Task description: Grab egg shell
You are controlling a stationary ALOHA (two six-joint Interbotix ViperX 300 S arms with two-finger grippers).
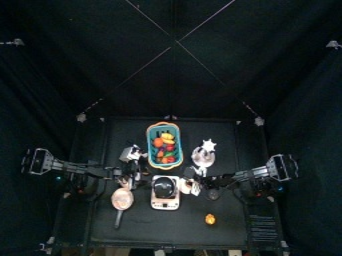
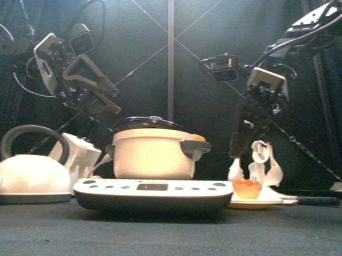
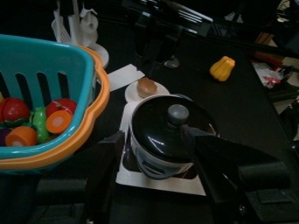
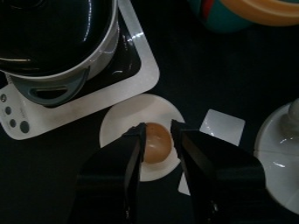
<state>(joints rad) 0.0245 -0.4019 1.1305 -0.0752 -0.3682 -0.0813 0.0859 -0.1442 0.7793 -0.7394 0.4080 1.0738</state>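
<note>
The egg shell (image 4: 156,137) is a brown half shell lying on a small white plate (image 4: 117,122) beside the cooker. It also shows in the left wrist view (image 3: 147,87) and low in the front view (image 2: 247,188). My right gripper (image 4: 163,156) hangs just above the shell with its jaws open, one on each side of it, not touching it. In the top view the right gripper (image 1: 194,183) is right of the pot. My left gripper (image 3: 152,179) is open and empty, held above the pot on the other side.
A black-lidded pot (image 2: 154,150) stands on a white cooker base (image 2: 147,192) in the middle. A teal basket (image 3: 47,70) of vegetables is behind it, a white kettle (image 2: 30,165) to the left, a white rack (image 1: 205,152) and a yellow toy (image 3: 221,67) to the right.
</note>
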